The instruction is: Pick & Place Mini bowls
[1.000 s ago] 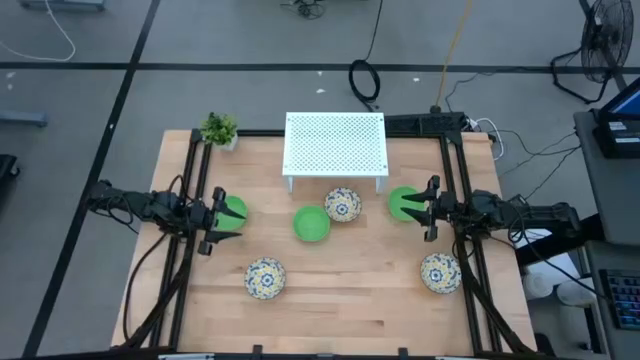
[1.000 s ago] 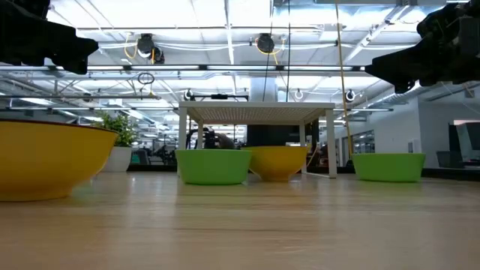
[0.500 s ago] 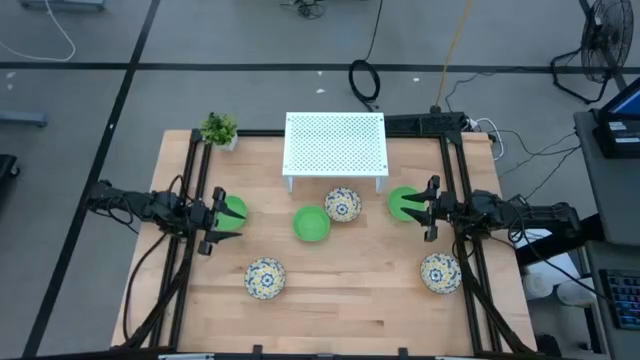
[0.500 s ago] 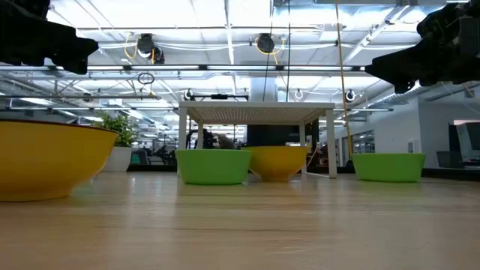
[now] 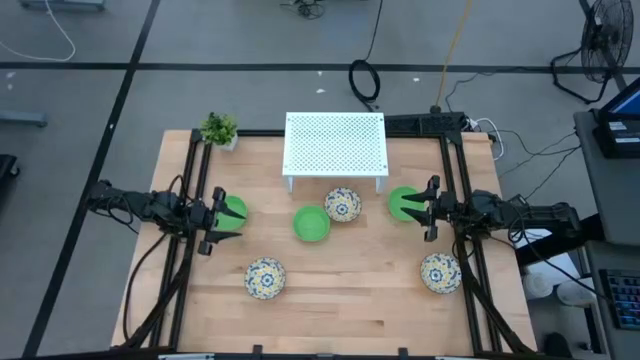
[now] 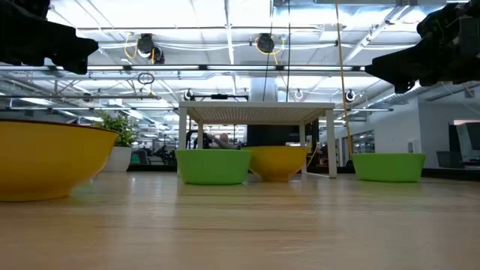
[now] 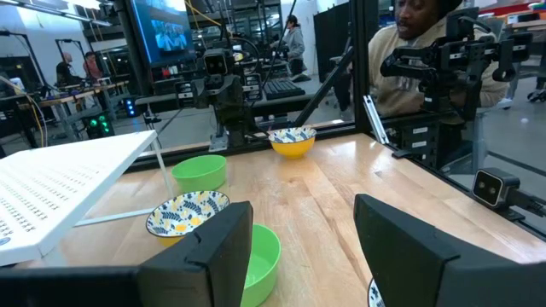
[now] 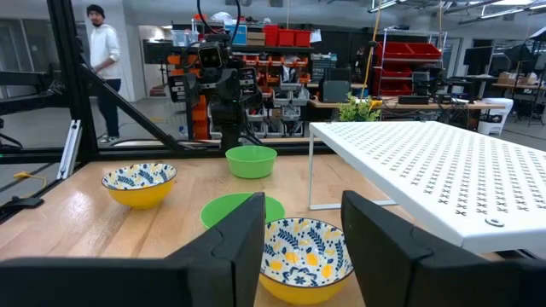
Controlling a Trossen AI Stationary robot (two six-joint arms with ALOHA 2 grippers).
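Note:
Three green mini bowls rest on their bases on the table: one at the left (image 5: 234,211) beside my left gripper (image 5: 213,221), one in the middle (image 5: 311,223), one at the right (image 5: 402,203) beside my right gripper (image 5: 432,209). Three patterned yellow bowls stand in front of the rack (image 5: 343,205), near left (image 5: 265,277) and near right (image 5: 440,272). Both grippers are open and empty, held above the table and pointing at each other. The left wrist view shows my left gripper (image 7: 299,256), the right wrist view my right gripper (image 8: 303,247).
A white perforated rack (image 5: 336,145) stands on legs at the table's far middle. A small potted plant (image 5: 219,129) stands at the far left corner. Black frame rails (image 5: 190,180) run along both sides. People show beyond the table (image 7: 426,34) (image 8: 101,51).

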